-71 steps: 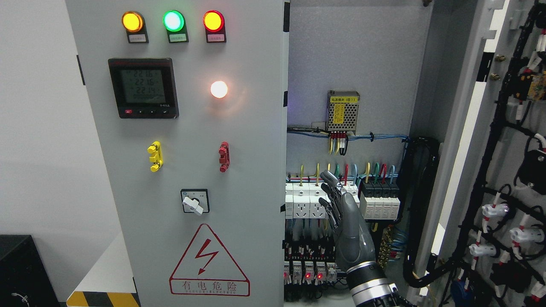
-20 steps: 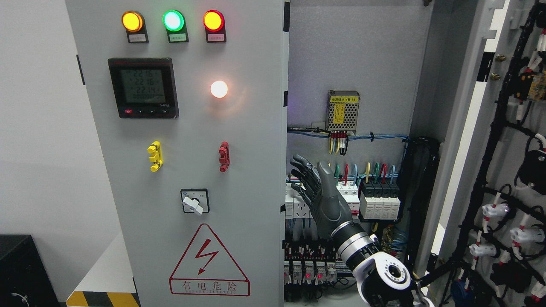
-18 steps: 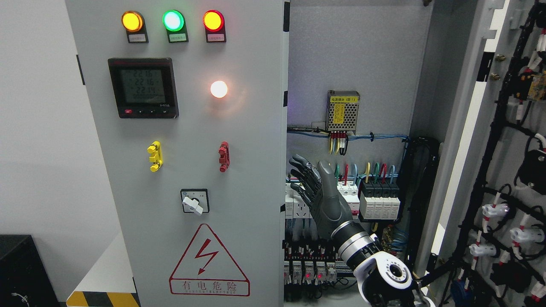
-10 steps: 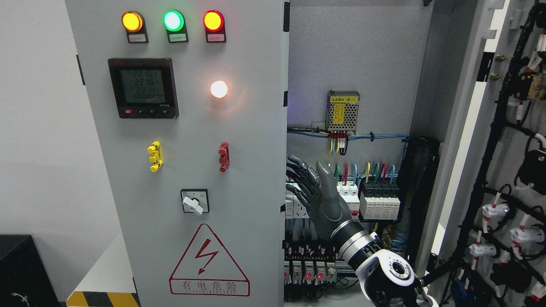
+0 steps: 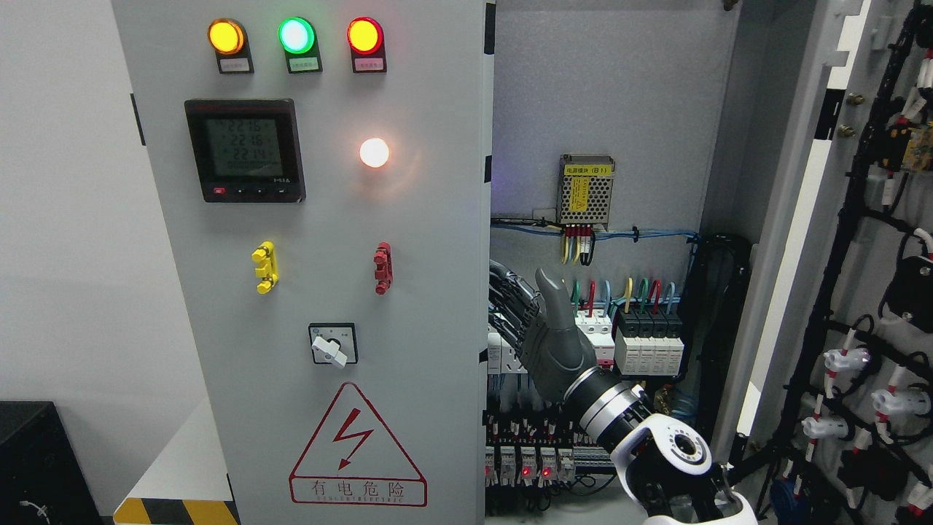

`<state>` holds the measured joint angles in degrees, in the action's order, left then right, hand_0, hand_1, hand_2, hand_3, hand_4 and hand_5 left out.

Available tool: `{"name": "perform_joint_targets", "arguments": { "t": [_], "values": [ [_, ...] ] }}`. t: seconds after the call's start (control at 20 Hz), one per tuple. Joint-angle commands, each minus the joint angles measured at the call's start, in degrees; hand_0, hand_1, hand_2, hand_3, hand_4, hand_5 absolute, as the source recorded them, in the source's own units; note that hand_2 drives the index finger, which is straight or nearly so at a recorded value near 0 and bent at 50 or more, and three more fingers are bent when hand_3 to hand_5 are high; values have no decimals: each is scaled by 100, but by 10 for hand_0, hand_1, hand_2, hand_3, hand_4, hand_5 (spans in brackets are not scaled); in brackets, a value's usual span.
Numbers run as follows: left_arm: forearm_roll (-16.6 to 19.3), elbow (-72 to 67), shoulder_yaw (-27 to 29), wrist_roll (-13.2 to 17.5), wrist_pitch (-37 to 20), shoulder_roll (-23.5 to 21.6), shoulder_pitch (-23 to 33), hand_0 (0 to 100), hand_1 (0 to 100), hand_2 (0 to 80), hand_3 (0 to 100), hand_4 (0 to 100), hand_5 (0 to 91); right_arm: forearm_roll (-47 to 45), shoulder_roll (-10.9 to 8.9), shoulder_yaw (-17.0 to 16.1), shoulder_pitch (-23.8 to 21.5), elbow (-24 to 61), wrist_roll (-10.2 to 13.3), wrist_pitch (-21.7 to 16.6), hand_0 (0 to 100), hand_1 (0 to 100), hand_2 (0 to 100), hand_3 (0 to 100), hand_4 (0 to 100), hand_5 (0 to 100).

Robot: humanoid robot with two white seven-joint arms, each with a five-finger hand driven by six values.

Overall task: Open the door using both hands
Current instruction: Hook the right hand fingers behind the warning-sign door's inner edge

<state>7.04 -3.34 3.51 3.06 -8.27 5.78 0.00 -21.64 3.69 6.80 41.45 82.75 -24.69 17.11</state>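
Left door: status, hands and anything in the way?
Right hand open, fingers at left door inner edge. Left hand unseen. Right door open. Breakers close behind hand.

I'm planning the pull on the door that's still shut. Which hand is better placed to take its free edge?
Right. The right hand is raised inside the open cabinet, fingers spread and right by the free edge of the left door, holding nothing. The left hand is not in view, so it would probably have further to travel.
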Motion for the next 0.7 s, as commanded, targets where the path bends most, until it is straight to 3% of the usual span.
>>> {"name": "perform_joint_targets", "arguments": {
  "t": [0.0, 0.2, 0.35, 0.55, 0.65],
  "values": [
    [-1, 0, 0, -16, 1, 2, 62, 0, 0, 0, 0, 0, 0, -16, -9, -179, 108, -224, -142, 3, 0, 0, 0, 0, 0, 0],
    [8, 0, 0, -16, 1, 2, 62, 0, 0, 0, 0, 0, 0, -16, -18, -215, 214, -374, -159, 12, 0, 0, 0, 0, 0, 0],
    [-1, 0, 0, -16, 1, 2, 62, 0, 0, 0, 0, 0, 0, -16, -18, -215, 241, -427, -510, 82, 0, 0, 0, 0, 0, 0],
    [-1, 0, 0, -16, 1, 2, 62, 0, 0, 0, 0, 0, 0, -33, -27, -338, 276, -505, -572, 266, 0, 0, 0, 0, 0, 0],
    [-1, 0, 0, -16, 1, 2, 62, 0, 0, 0, 0, 0, 0, -155, -27, -338, 319, -532, -721, 328, 0, 0, 0, 0, 0, 0]
  ]
}}
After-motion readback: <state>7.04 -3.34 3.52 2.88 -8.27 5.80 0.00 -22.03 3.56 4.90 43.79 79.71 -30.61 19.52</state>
